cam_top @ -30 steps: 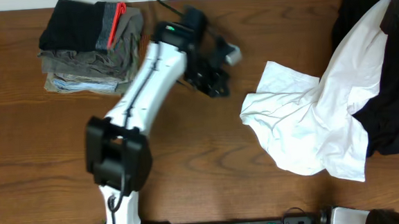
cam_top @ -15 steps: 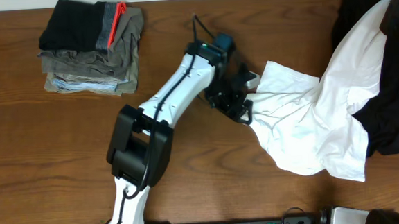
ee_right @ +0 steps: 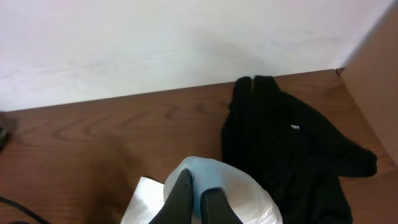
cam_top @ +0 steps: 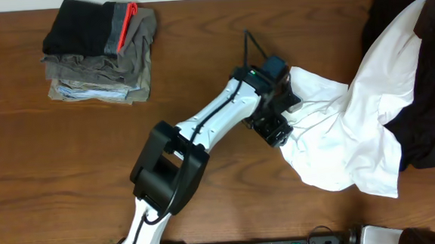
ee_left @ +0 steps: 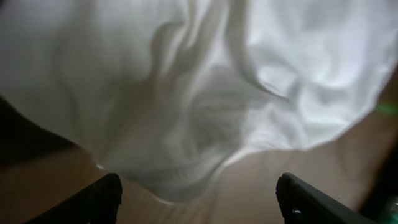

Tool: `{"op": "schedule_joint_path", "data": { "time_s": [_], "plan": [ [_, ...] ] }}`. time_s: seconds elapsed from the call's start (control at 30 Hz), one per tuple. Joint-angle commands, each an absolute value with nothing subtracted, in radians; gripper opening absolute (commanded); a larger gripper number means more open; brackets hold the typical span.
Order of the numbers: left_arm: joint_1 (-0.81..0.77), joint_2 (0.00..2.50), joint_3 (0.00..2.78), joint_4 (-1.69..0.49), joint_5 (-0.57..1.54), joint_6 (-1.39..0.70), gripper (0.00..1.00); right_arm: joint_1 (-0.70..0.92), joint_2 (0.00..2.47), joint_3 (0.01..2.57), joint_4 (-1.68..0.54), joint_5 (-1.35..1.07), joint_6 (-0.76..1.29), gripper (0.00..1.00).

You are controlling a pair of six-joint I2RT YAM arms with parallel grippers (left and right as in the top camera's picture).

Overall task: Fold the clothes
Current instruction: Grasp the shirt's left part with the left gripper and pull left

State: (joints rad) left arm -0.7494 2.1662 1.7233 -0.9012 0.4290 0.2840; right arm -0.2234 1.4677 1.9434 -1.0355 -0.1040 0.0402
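Note:
The clothes, a white T-shirt, lie crumpled at the right of the table, with the right part pulled up toward the far right corner. My left gripper hangs over the shirt's left edge. In the left wrist view it is open, its dark fingertips wide apart on either side of a rumpled hem of the shirt, holding nothing. My right gripper is shut on a bunched fold of the shirt, held above the table. The shirt's print is hidden.
A stack of folded olive, grey and black garments sits at the far left. A black garment lies under the shirt's right side, also visible as a dark heap by the wall. Bare wood lies between stack and shirt.
The left arm has swung right from the table's middle onto the shirt's left edge, and its jaws have gone from shut to open. The right gripper and the lifted shirt have not moved.

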Motion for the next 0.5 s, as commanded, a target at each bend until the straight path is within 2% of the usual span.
{"op": "schedule_joint_path", "data": {
  "time_s": [0.0,0.1,0.3,0.47],
  "plan": [
    [-0.769,2.172,1.707,-0.870,0.289,0.255,0.81,-0.231,1.467,1.949,-1.037,-0.102,0.028,0.01],
    [-0.774,2.172,1.694,-0.826,0.289,0.237,0.78,-0.231,1.467,1.949,-1.039,-0.102,0.028,0.01],
    [-0.775,2.172,1.682,-0.813,0.290,0.222,0.46,-0.231,1.467,1.949,-1.039,-0.102,0.020,0.01],
    [-0.775,2.172,1.648,-0.797,0.289,0.223,0.36,-0.231,1.467,1.949,-1.040,-0.102,0.020,0.01]
  ]
}}
